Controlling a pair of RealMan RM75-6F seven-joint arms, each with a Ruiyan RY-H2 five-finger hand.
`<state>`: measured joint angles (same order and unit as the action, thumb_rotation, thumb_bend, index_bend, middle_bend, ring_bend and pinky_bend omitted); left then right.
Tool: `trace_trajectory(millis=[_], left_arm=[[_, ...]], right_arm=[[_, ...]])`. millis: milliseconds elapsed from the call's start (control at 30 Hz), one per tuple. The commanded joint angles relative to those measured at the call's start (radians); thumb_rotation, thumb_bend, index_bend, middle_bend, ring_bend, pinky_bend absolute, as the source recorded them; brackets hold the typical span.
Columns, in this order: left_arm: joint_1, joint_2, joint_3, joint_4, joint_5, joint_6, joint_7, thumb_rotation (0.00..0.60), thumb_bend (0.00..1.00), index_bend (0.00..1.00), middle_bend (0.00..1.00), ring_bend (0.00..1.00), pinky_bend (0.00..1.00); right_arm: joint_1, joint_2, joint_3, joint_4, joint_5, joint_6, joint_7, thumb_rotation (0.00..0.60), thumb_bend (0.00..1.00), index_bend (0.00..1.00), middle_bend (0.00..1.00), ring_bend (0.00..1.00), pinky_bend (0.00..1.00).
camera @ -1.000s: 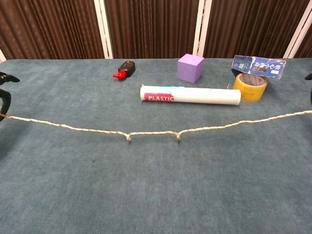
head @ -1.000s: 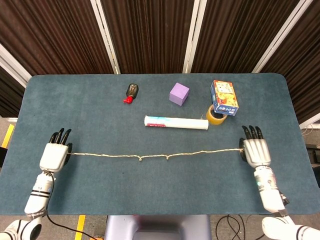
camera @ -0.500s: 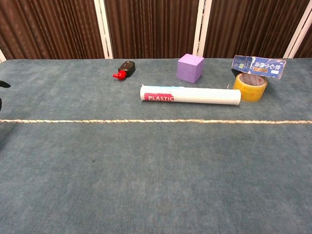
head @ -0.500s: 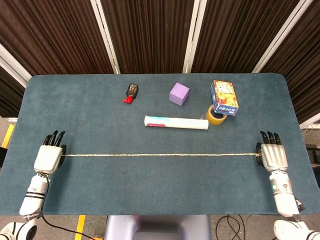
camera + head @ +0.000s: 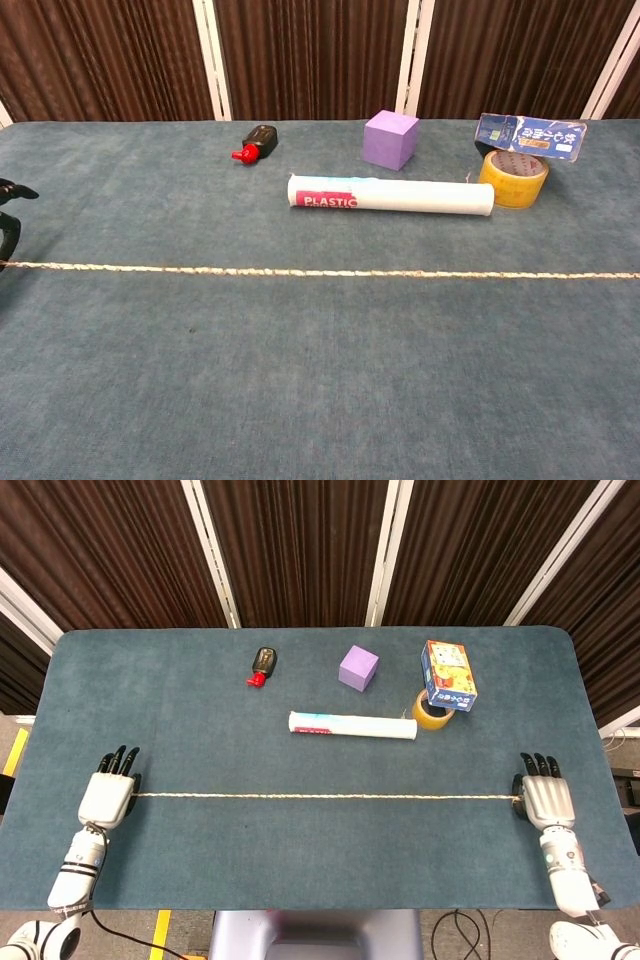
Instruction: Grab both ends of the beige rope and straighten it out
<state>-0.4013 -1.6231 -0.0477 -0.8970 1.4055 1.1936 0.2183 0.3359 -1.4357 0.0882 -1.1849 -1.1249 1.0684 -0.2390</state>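
Beige twisted rope point(image 5: 325, 797) lies stretched in one straight line across the near part of the blue-grey carpeted worktop point(image 5: 200, 720), running from the left hand point(image 5: 108, 793) to the right hand point(image 5: 545, 797). In the chest view the rope point(image 5: 320, 272) crosses the whole frame with no loops or kinks showing.

Readable writing: the white plastic tube point(image 5: 390, 194) lying on its side beyond the rope carries a red band printed "PLASTIC". The blue printed card box point(image 5: 530, 136) has markings too small to read; it rests tilted on top of the yellow roll of tape point(image 5: 513, 178) at the far right. A purple cube point(image 5: 390, 139) stands just left of them, and a small black bottle with a red cap point(image 5: 256, 142) lies further left, well apart from the tube.

The left hand rests palm down at the rope's left end, dark fingertips pointing to the far side, the rope disappearing under its inner edge. The right hand lies the same way at the right end. Each appears to have hold of its rope end, though the grasp itself is hidden beneath the palms.
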Motion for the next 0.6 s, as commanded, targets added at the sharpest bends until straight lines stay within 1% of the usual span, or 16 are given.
trace_trajectory(millis=[33,200,333,400,467,500,533,600], left_arm=[[-0.006,-0.024,0.0,0.031,0.002,-0.012,-0.013,0.6,0.48,0.6,0.07,0.0,0.17],[-0.015,-0.039,-0.001,0.063,0.003,-0.033,-0.028,0.6,0.48,0.58,0.07,0.0,0.17],[-0.02,-0.043,-0.002,0.072,0.002,-0.045,-0.024,0.6,0.48,0.53,0.07,0.0,0.17],[-0.02,-0.045,-0.003,0.074,0.001,-0.05,-0.027,0.6,0.48,0.49,0.07,0.0,0.17],[-0.02,-0.045,-0.003,0.074,-0.001,-0.055,-0.03,0.6,0.48,0.41,0.07,0.0,0.17],[-0.02,-0.045,-0.002,0.073,-0.001,-0.058,-0.028,0.6,0.48,0.35,0.06,0.0,0.17],[-0.02,-0.044,-0.002,0.072,-0.002,-0.062,-0.025,0.6,0.48,0.27,0.06,0.0,0.17],[-0.019,-0.041,-0.003,0.064,-0.01,-0.072,-0.016,0.6,0.48,0.12,0.05,0.0,0.17]], right_arm=[[-0.003,-0.006,-0.002,0.014,0.005,-0.012,-0.002,0.6,0.66,0.8,0.18,0.0,0.0],[-0.003,-0.003,-0.007,0.013,0.015,-0.047,-0.006,0.6,0.66,0.75,0.18,0.0,0.0],[-0.005,-0.011,-0.009,0.02,0.015,-0.053,-0.013,0.6,0.66,0.73,0.18,0.0,0.0],[-0.006,-0.014,-0.01,0.024,0.017,-0.058,-0.017,0.6,0.66,0.7,0.18,0.0,0.0],[-0.005,-0.013,-0.01,0.023,0.023,-0.066,-0.027,0.6,0.66,0.62,0.18,0.0,0.0],[-0.004,-0.01,-0.011,0.02,0.029,-0.073,-0.035,0.6,0.66,0.53,0.17,0.0,0.0],[-0.003,-0.006,-0.011,0.014,0.036,-0.083,-0.042,0.6,0.66,0.42,0.15,0.0,0.0],[0.002,0.008,-0.009,-0.004,0.053,-0.103,-0.057,0.6,0.63,0.23,0.07,0.0,0.0]])
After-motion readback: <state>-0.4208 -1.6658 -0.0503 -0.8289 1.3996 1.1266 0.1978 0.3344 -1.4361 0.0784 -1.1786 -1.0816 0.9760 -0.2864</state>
